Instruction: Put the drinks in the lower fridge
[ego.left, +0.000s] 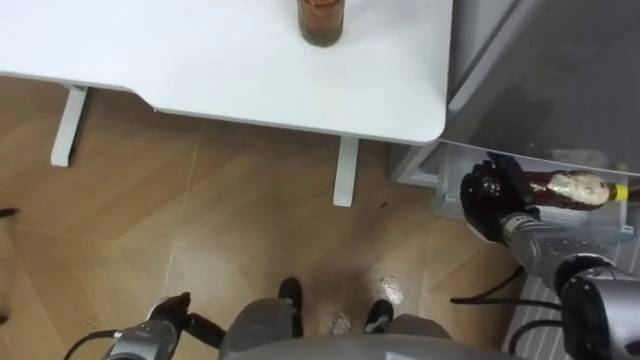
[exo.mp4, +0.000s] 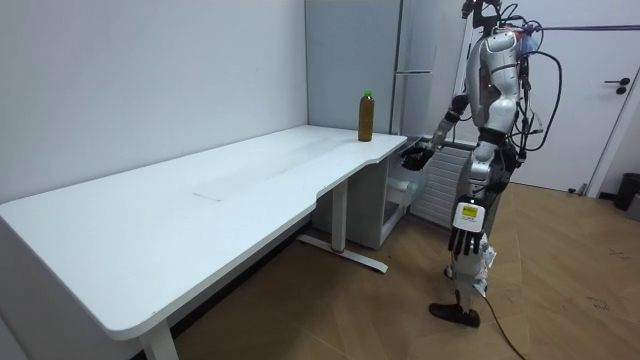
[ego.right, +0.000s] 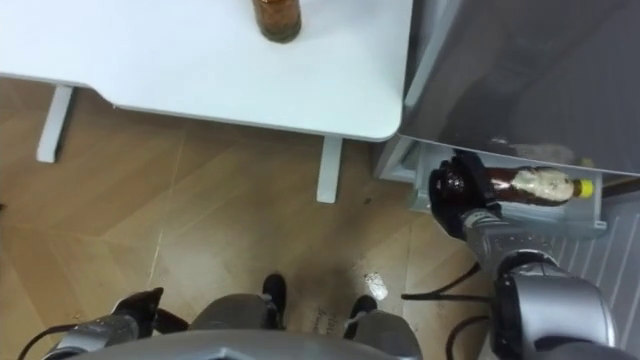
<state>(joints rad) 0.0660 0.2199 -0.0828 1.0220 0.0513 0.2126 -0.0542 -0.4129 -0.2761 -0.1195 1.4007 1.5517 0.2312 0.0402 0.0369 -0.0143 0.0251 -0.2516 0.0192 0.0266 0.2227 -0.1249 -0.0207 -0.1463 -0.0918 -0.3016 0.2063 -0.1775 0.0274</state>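
White table (ego.left: 200, 70) w/ 1 bottle (ego.left: 321, 25), R hand (ego.left: 490, 208) fingers (ego.left: 510, 172) gripping 2nd bottle (ego.left: 575, 188) at fridge (ego.left: 540, 80), L hand (ego.left: 172, 308) relaxed.

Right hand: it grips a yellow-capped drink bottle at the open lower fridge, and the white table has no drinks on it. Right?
Not quite. The white table has one green-capped bottle standing near its fridge end, clear in the room view. The rest holds: the right hand grips the yellow-capped bottle at the open lower fridge.
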